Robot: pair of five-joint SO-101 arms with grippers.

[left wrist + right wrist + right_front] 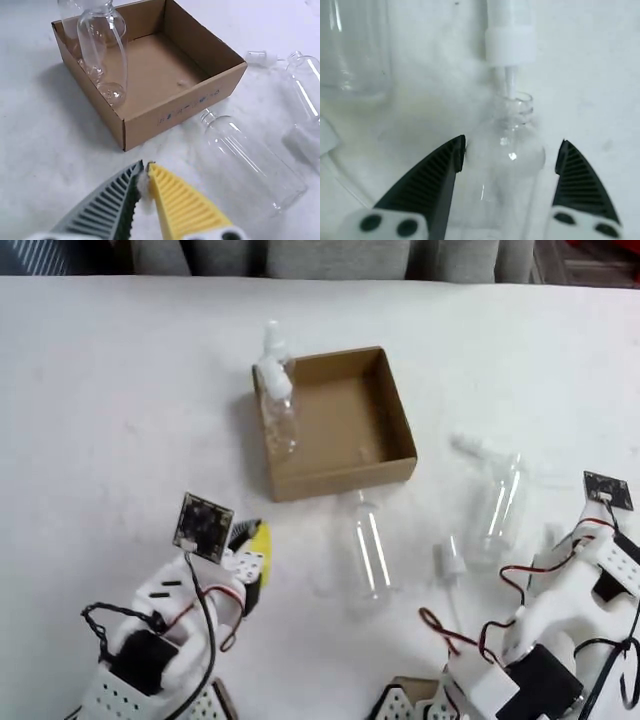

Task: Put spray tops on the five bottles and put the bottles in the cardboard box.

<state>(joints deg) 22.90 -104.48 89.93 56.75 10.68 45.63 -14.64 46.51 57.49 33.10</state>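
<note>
Right gripper [513, 145]: black fingers spread wide, one on each side of a bottle's shoulder; they grip nothing.
Clear plastic bottle with open neck [507, 167]: lies on the white surface [120, 370] towards its right edge, between those fingers. Its long axis runs roughly from near edge to far edge, with the neck pointing to the far edge.
White spray top [510, 37]: just beyond the neck and in line with it. Its thin tube enters the mouth, but the collar is not seated.
Step in hand: seating this top, I judge. Close on the bottle's body, not the neck, and keep its axis steady so the top slides straight in along the tube.
Left gripper [145, 174]: grey and yellow fingers closed tip to tip near the near edge, holding nothing I can identify.
Second clear topless bottle [252, 162]: lies just beside the box's near wall, neck towards it.
Brown cardboard box [345, 475]: mid-surface. Two capped clear bottles are at the wall that faces the left edge.
</note>
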